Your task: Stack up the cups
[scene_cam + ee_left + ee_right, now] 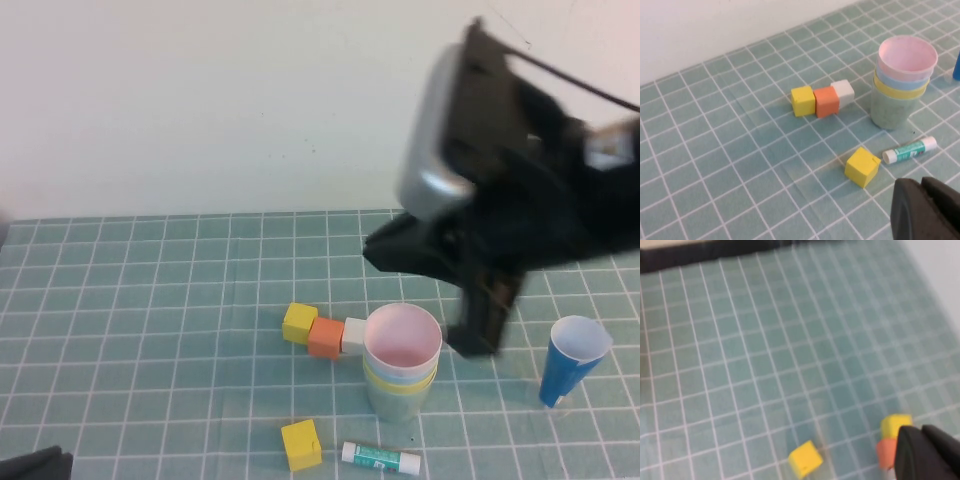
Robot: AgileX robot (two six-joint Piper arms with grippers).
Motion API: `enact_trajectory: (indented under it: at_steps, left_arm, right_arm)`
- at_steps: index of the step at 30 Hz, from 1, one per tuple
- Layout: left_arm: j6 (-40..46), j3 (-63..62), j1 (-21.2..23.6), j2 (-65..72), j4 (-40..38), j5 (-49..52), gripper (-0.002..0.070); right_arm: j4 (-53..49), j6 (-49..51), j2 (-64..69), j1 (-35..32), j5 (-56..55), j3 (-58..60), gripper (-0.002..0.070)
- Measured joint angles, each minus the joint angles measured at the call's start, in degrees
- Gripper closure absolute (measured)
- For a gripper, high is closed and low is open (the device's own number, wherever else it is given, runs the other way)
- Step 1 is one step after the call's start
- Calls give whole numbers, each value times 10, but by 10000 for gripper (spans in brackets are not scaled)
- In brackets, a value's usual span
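Four cups [402, 362] stood nested, pink on top, mid-surface beside three blocks [324, 332]. Stacking looked complete. Right hand [478, 325] hung just right of the stack, grip shut, apparently empty. Left hand [927, 210] hung well above the table, grip shut, empty. Next: retreat clear.
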Motion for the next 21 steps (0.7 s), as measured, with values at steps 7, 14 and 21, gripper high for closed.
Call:
enact_trajectory:
  at_steps: [7,14,21]
  left_arm:
    - [0,35,0,-41,0,-17,677]
    - [0,35,0,-43,0,15,677]
    - [0,35,0,-43,0,24,677]
  right_arm:
    - [13,-30,-205,29,-106,160,678]
    - [23,-32,-351,29,-181,285,678]
    - [58,-34,-393,29,-341,360,678]
